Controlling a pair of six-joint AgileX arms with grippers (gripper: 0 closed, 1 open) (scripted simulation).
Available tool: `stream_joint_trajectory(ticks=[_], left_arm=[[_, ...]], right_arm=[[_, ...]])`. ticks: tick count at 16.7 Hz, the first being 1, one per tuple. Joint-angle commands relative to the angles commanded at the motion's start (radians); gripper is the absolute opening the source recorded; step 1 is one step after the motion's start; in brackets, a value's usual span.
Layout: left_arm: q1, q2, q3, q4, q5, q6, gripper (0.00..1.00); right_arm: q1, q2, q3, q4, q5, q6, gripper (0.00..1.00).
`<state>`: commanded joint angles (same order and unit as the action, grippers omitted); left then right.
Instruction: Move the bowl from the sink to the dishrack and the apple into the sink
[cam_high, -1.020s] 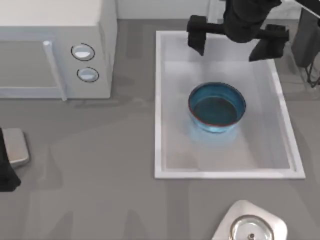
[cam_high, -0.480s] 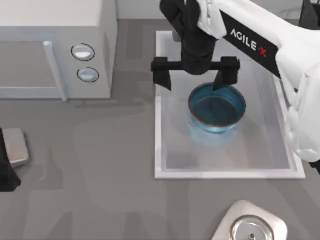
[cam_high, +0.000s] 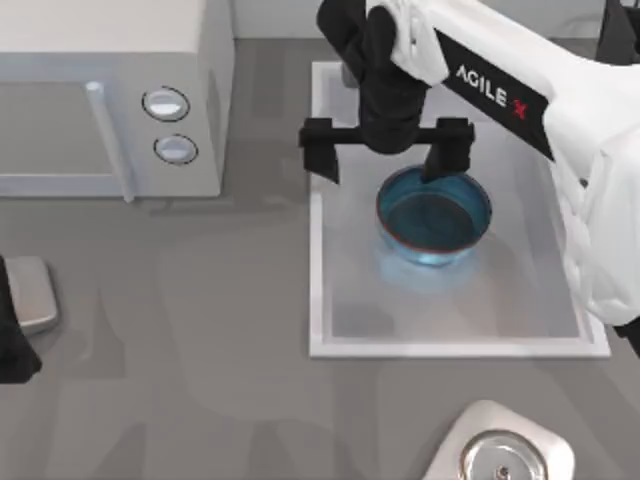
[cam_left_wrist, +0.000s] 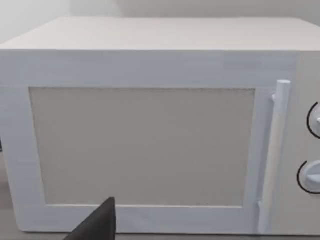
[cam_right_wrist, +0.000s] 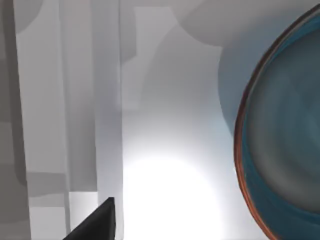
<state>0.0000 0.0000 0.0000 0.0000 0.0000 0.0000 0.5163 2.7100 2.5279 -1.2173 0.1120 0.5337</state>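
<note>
Nearest the lower edge of the top view, a rounded white-and-metal fixture (cam_high: 497, 450) sits on the grey table (cam_high: 200, 330), just below the short end of the sink (cam_high: 318, 250). At the far left edge, our left arm (cam_high: 12, 325) rests parked beside a small grey block (cam_high: 30, 292); we cannot tell whether its claw is open or closed. Its wrist view faces the front of the white microwave (cam_left_wrist: 145, 140), with the door handle (cam_left_wrist: 272, 160) upright and two dials at the picture's edge.

Further in, the sink lies as a long white basin right of the table's centre. The bowl (cam_high: 434, 215) — deep blue with a thin reddish-brown rim — stands upright inside it, near the middle.

Above the bowl's far rim is our right gripper (cam_high: 386, 155), its fingers spread wide apart and holding nothing. One finger (cam_high: 447, 155) is over the bowl's far rim; the other is over the sink's left wall. Whether either touches, we cannot tell. In the right wrist view the bowl's rim (cam_right_wrist: 245, 150) curves beside the pale sink floor (cam_right_wrist: 170, 150).

Farthest back at the left stands the microwave.
</note>
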Motion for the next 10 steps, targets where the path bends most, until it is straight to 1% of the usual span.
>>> stream_joint_trajectory(ticks=[6, 10], left_arm=[[0.000, 0.000, 0.000, 0.000, 0.000, 0.000, 1.00], [0.000, 0.000, 0.000, 0.000, 0.000, 0.000, 1.00]], right_arm=[[-0.012, 0.139, -0.019, 0.160, 0.000, -0.012, 1.00], [-0.013, 0.152, -0.021, 0.175, 0.000, -0.013, 1.00]])
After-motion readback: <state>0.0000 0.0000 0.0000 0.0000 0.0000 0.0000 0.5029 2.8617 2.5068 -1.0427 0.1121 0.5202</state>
